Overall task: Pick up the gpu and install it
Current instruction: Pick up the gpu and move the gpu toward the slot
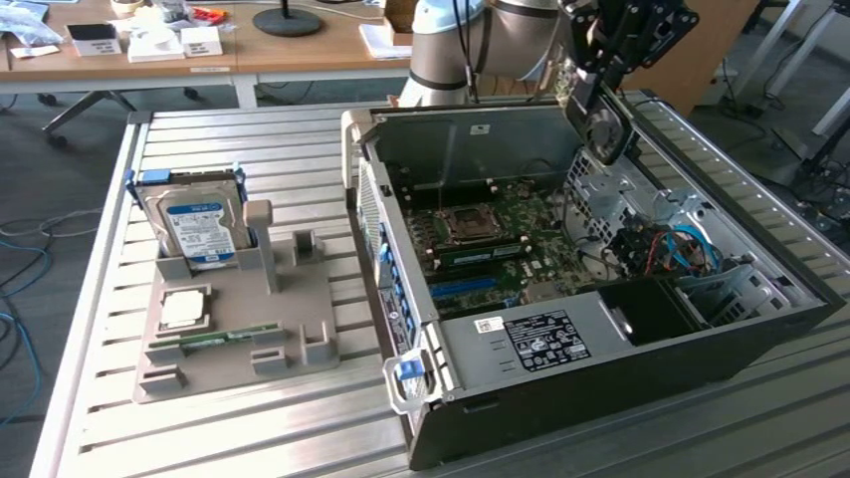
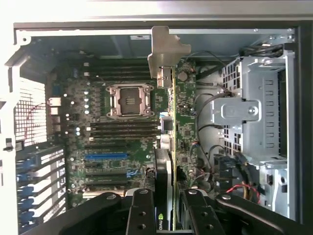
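Jaws are closed on the gpu (image 2: 178, 122), the gripper (image 2: 168, 213) pinching its faces so the card hangs edge-down over the open computer case (image 1: 558, 383), above the motherboard (image 2: 98, 127) and not seated. Its long side looks crosswise to the blue slot (image 2: 105, 156) (so alignment seems unfinished), with the metal bracket (image 2: 166, 46) outermost.

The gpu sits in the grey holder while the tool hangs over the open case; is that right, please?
Not quite: the wrist view shows the gpu gripped in the tool, not in the holder; the tool does hang over the open case.
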